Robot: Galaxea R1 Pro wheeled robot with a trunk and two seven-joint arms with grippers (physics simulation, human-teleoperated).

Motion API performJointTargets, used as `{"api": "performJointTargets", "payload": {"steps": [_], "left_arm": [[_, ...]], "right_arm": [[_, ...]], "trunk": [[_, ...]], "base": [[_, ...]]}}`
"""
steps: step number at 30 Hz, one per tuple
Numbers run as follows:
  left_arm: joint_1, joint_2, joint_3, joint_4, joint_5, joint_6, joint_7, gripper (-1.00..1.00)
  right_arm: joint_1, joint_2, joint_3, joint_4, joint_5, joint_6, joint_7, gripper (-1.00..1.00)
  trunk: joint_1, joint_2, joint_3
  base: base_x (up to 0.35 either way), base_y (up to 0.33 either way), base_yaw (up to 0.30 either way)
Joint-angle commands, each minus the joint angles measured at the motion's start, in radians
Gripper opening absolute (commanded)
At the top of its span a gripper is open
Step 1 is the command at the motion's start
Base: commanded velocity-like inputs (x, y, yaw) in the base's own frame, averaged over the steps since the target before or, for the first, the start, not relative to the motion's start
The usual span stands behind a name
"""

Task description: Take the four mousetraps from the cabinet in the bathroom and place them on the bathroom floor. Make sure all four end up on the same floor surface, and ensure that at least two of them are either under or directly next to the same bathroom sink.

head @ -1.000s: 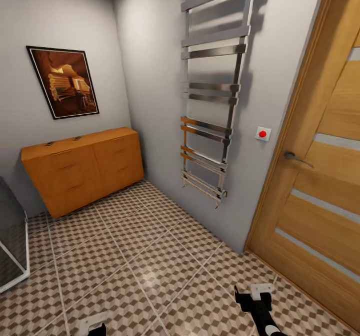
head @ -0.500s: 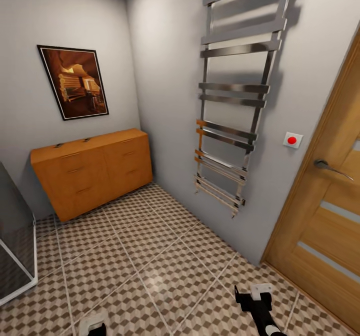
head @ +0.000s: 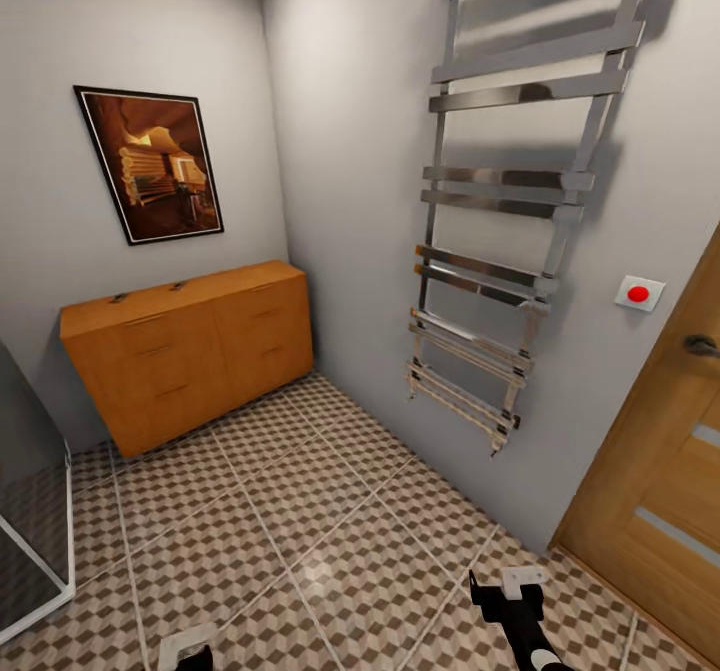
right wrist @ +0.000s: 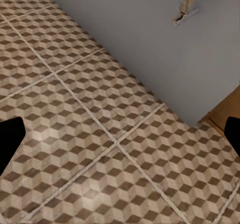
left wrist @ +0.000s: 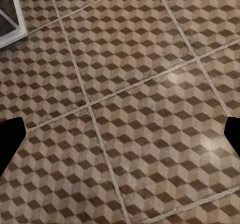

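The cabinet (head: 190, 351) stands against the far wall, drawers closed, with small dark items on its top that may be mousetraps. Both arms ride low, tucked for driving: the right gripper (head: 510, 591) and left gripper (head: 190, 646) look spread and empty. Compared with a second ago, the view has swung left, pushing the door (head: 660, 511) toward the edge

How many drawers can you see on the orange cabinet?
6: three stacked in the left column and three in the right column of the cabinet. None is open. More may be hidden.
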Motion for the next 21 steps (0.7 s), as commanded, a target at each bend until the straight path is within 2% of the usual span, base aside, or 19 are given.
{"api": "performJointTargets", "payload": {"steps": [1, 9, 21], "left_arm": [[-0.002, 0.0, -0.009, 0.004, 0.005, -0.005, 0.001, 1.0], [-0.002, -0.001, -0.009, 0.004, 0.006, -0.005, 0.001, 1.0], [-0.002, -0.001, -0.009, 0.004, 0.006, -0.005, 0.0, 1.0]], "right_arm": [[-0.001, 0.0, 0.009, 0.001, -0.01, -0.003, -0.001, 1.0], [-0.001, 0.001, 0.009, 0.001, -0.01, -0.002, -0.001, 1.0], [-0.001, 0.001, 0.009, 0.001, -0.01, -0.002, -0.001, 1.0]], "trunk": [[0.001, -0.002, -0.002], [0.001, -0.002, -0.002], [0.001, -0.002, -0.002]], "base": [[0.266, 0.217, 0.0], [0.266, 0.201, 0.048], [0.26, 0.042, 0.261]]}}
